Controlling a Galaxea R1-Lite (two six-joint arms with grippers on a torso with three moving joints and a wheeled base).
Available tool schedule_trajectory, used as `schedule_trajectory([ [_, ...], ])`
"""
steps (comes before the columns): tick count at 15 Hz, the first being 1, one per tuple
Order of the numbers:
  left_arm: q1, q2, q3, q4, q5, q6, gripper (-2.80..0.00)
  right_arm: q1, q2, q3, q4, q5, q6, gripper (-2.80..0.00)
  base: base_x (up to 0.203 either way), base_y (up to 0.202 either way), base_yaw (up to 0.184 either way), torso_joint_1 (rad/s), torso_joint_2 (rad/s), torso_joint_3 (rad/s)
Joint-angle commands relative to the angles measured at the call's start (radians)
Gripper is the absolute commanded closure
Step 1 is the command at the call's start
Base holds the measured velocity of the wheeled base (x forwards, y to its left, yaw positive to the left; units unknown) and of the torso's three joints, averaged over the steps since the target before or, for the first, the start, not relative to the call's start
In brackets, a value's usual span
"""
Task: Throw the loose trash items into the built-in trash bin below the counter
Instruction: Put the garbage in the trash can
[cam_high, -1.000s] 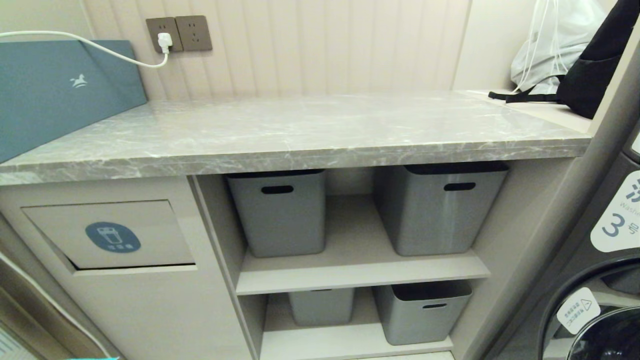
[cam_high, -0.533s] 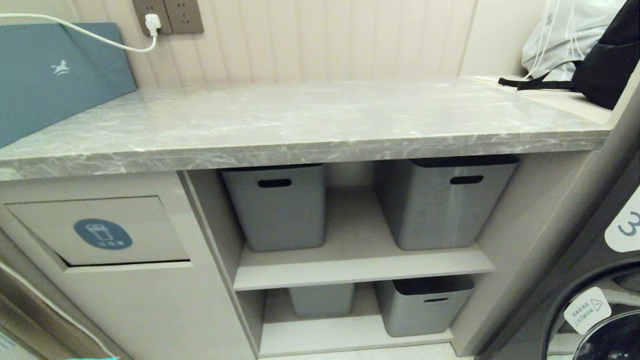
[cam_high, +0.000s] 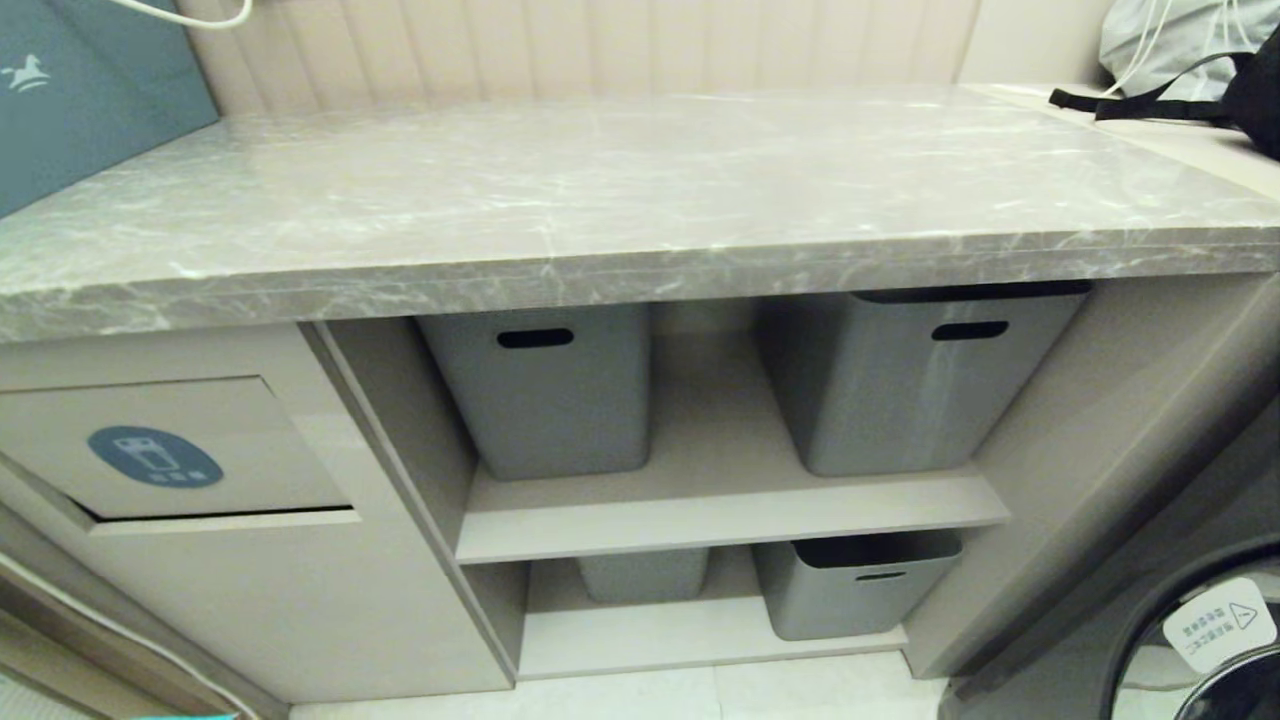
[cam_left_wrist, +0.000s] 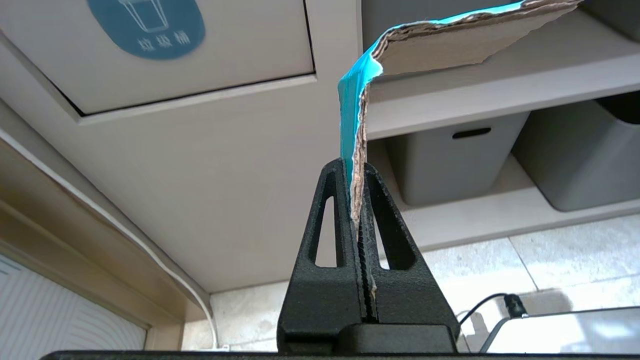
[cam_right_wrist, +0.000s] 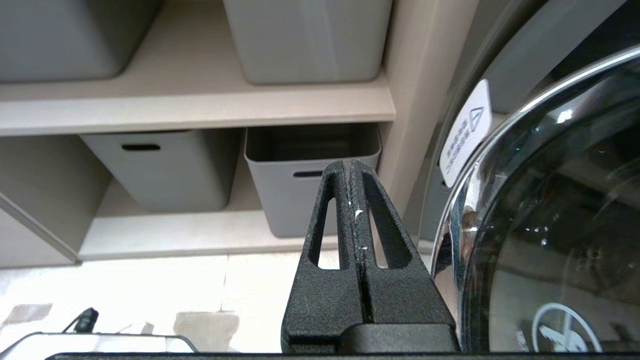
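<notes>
While my left pincer (cam_left_wrist: 356, 172) stays out of the head view, its wrist camera shows it clamped tight on a bent scrap of brown cardboard (cam_left_wrist: 440, 40) with a turquoise face, the scrap rising from between the fingers and folding over toward the shelves. Up and to one side of it is the beige flap of the built-in trash bin (cam_high: 170, 445) with its blue oval sticker (cam_left_wrist: 146, 25), set in the cabinet front under the grey marble counter (cam_high: 620, 190). My right pincer (cam_right_wrist: 353, 167) is closed on nothing, hanging before the grey tubs (cam_right_wrist: 310, 175) beside the washing machine door (cam_right_wrist: 550, 225).
</notes>
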Motion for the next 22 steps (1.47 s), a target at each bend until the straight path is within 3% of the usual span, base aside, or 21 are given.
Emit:
schedule_trajectory([
  [1, 0.0, 0.0, 0.002, 0.0, 0.0, 0.001, 0.0, 0.0, 0.0, 0.0, 0.0, 0.0, 0.0, 0.0, 0.0, 0.0, 0.0, 0.006, 0.0, -0.192],
  [8, -0.001, 0.0, 0.002, -0.003, -0.019, 0.031, 0.0, 0.001, 0.0, 0.0, 0.0, 0.0, 0.0, 0.0, 0.0, 0.0, 0.0, 0.002, 0.0, -0.058],
  [9, -0.001, 0.0, -0.011, 0.006, -0.023, 0.008, 0.0, 0.0, 0.0, 0.0, 0.0, 0.0, -0.002, 0.0, 0.0, 0.0, 0.0, 0.0, 0.0, 0.0],
  [12, -0.003, 0.098, -0.028, 0.008, 0.035, -0.13, 0.0, 0.0, 0.0, 0.0, 0.0, 0.0, 0.0, 0.0, 0.0, 0.0, 0.0, 0.0, 0.0, 0.0],
  [15, -0.026, 0.271, -0.076, 0.013, 0.067, -0.42, 0.0, 0.0, 0.0, 0.0, 0.0, 0.0, 0.0, 0.0, 0.0, 0.0, 0.0, 0.0, 0.0, 0.0],
  [16, -0.032, 0.312, -0.082, 0.015, 0.074, -0.488, 0.0, 0.001, 0.0, 0.0, 0.0, 0.0, -0.001, 0.0, 0.0, 0.0, 0.0, 0.0, 0.0, 0.0],
  [18, -0.033, 0.371, -0.087, 0.017, 0.104, -0.536, 0.0, 0.001, 0.0, 0.0, 0.0, 0.0, -0.001, 0.0, 0.0, 0.0, 0.0, 0.0, 0.0, 0.0],
  [19, -0.014, 0.408, -0.097, 0.012, 0.107, -0.513, 0.0, 0.0, 0.0, 0.0, 0.0, 0.0, 0.0, 0.0, 0.0, 0.0, 0.0, 0.0, 0.0, 0.0],
  [22, 0.121, 0.638, -0.208, -0.02, 0.064, -0.496, 0.0, 0.001, 0.0, 0.0, 0.0, 0.0, 0.0, 0.0, 0.0, 0.0, 0.0, 0.0, 0.0, 0.0],
])
